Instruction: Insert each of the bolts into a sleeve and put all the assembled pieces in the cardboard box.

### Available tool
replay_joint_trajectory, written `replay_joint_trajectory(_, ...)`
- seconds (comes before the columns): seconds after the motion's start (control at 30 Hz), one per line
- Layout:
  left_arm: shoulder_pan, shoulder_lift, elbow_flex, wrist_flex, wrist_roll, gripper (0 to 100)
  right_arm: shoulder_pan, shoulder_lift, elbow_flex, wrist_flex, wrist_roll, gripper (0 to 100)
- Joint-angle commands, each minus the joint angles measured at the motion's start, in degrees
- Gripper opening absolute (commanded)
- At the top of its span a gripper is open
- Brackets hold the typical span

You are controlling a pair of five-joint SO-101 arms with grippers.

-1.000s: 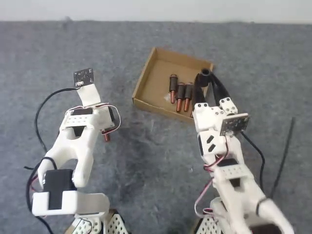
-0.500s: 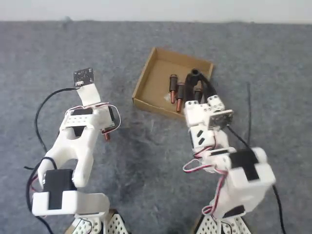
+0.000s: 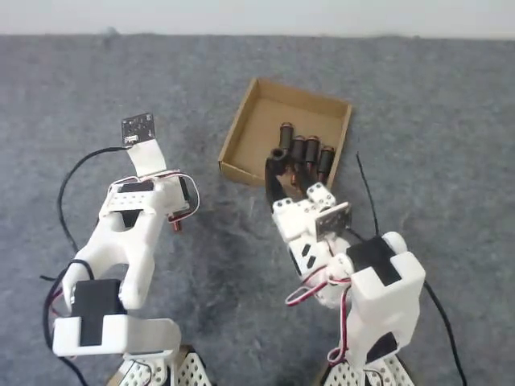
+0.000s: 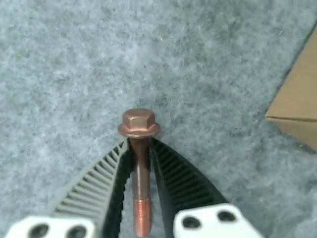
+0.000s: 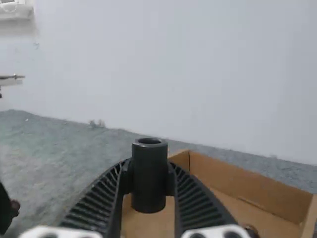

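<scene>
Structure: white moulded plastic links (image 3: pixel 129 241) with black rectangular servo blocks (image 3: pixel 92 299). Wiring: thin red and white wires (image 3: pixel 315 281) and black cables (image 3: pixel 69 182). The left gripper (image 4: pixel 140 144) and right gripper (image 5: pixel 148 168) have black ribbed fingers (image 4: pixel 171 178) on white mounts (image 4: pixel 208 224) with round screw holes. A small dark circuit board (image 3: pixel 138 125) tops the left wrist.

grey carpet (image 3: pixel 241 265) is laid over the whole table surface, fuzzy and mottled; a white wall (image 5: pixel 198 74) is seen behind it, met along a straight far edge
</scene>
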Motion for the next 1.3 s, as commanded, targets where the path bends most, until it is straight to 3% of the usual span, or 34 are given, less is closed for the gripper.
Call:
replay_joint_trajectory(0.0,-0.18,-3.69,-0.48,-1.23,-0.62,1,-3.21,-0.75,2.81,-1.54,-0.62,0.6)
replay_joint_trajectory(0.43,-0.18,-3.69,-0.48,-1.23,-0.62,1,-13.49,-0.75,15.91,-7.08,-0.53,0.6)
replay_joint_trajectory(0.93,-0.09,-4.22,-0.57,-1.58,-0.62,1,-13.05,-0.66,15.74,-6.73,-0.44,0.6)
replay_joint_trajectory(1.1,1.32,-8.09,4.44,-8.35,-0.7,1,-10.86,-0.4,15.65,-6.73,-0.44,0.6)
replay_joint_trajectory(1.27,4.22,-21.98,19.21,-22.59,-0.44,1,-10.68,-0.22,15.47,-6.73,-0.44,0.6)
